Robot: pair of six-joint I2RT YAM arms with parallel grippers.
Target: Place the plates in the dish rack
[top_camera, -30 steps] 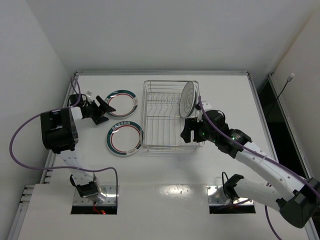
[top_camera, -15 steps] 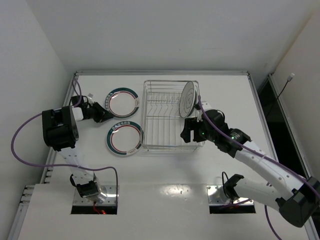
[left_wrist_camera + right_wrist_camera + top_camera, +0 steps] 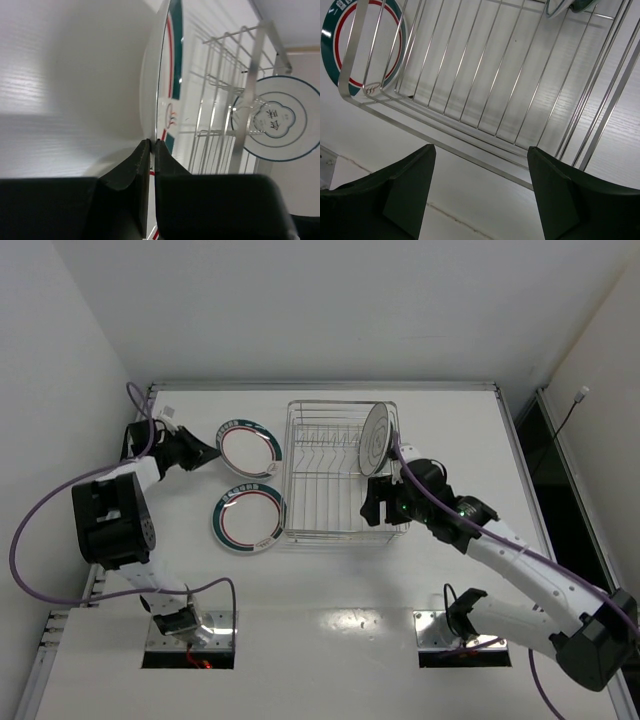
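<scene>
Left gripper (image 3: 208, 453): jaws closed down to a thin slit on the edge of the far green-rimmed plate (image 3: 248, 447). In the left wrist view the rim runs straight out from between the fingertips (image 3: 145, 150), green band and thin red ring just right of the pinch. The rest of this plate extends ahead of the gripper, toward the dish rack (image 3: 330, 536). The clamped edge is off the table (image 3: 330, 590).

The near green-rimmed plate (image 3: 249, 517) lies flat beside and nearer than this gripper, apart from it, its right edge just beside the rack's left wall.

The whitish-grey plate (image 3: 375, 436) stands upright among the tines at the rack's far right end. From the left gripper it is ahead and beyond the held plate, seen face-on through the wires (image 3: 275, 117).

Right gripper (image 3: 479, 150): fingers spread wide, nothing between them. It hangs at the rack's near right corner. Rack floor wires lie directly ahead of the fingers. The near green-rimmed plate (image 3: 375, 45) shows ahead and to the left, outside the rack wall. The upright plate is just beyond this gripper, not touching it.
</scene>
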